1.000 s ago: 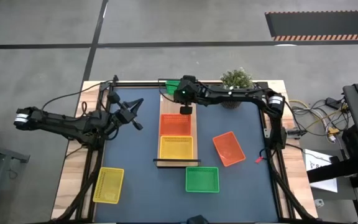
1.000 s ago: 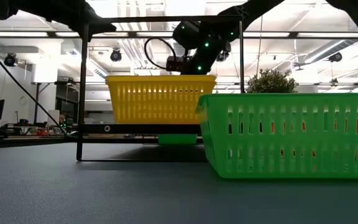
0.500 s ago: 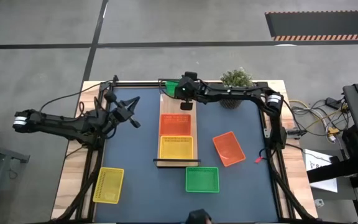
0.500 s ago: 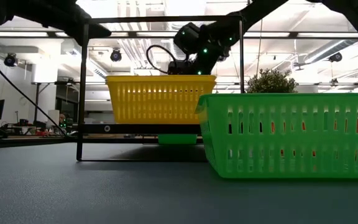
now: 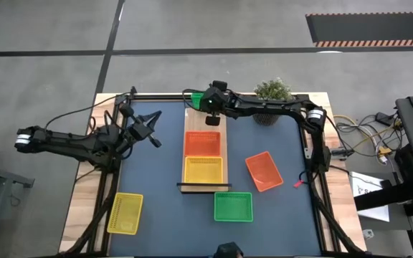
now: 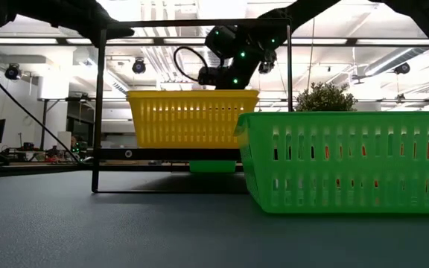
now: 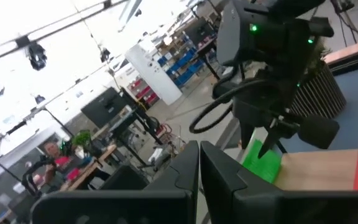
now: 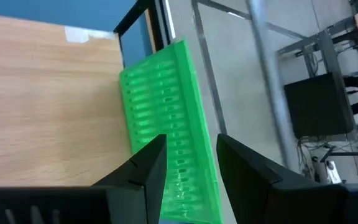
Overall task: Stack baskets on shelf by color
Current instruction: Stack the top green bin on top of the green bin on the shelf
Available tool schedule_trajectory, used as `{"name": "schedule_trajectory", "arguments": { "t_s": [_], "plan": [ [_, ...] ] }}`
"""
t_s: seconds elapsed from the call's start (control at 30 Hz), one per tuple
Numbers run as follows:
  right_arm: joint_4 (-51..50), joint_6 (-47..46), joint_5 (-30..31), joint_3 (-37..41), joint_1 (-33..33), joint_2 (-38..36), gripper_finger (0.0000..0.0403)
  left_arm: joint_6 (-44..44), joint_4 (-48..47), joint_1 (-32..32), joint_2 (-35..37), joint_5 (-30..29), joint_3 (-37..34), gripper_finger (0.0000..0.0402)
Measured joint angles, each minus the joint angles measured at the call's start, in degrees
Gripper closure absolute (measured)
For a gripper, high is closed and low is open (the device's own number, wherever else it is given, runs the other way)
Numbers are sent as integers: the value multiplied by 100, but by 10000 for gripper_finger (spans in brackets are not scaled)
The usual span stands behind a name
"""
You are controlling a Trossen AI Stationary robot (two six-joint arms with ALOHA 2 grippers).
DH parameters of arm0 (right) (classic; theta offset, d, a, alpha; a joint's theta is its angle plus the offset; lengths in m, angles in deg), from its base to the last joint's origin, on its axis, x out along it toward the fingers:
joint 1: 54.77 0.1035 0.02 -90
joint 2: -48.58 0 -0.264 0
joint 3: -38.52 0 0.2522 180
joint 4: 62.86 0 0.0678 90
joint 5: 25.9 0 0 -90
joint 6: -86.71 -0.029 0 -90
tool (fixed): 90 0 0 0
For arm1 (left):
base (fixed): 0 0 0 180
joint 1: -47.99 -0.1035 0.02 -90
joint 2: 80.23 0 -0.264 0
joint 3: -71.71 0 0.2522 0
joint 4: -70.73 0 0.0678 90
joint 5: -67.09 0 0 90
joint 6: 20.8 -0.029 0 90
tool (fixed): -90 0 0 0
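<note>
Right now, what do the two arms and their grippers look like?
Both arms are dark and slender with black cables along them. The right gripper has black wedge-shaped fingers and green lights glowing on its wrist. The left gripper has matching dark, angular fingers; that arm ends in a pale band.

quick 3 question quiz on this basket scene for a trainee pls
1. True or false: the left gripper is shut and empty.
2. Which colours sit on the shelf? A) red basket and yellow basket B) two green
3. The right gripper has its fingers astride a ____ basket at the shelf's far end.

Key: 1 true; 2 A; 3 green
</note>
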Motion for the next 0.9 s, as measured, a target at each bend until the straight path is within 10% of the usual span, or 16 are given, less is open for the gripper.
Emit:
{"name": "schedule_trajectory", "arguments": {
  "t_s": [0.5, 0.9],
  "plan": [
    [-46, 44, -161, 2, -4, -1, 279, -377, 399, 0, -34, 20, -22, 402],
    [108, 306, -112, 9, -6, 235, 195, -443, 399, 0, -39, 26, -24, 402]
  ]
}}
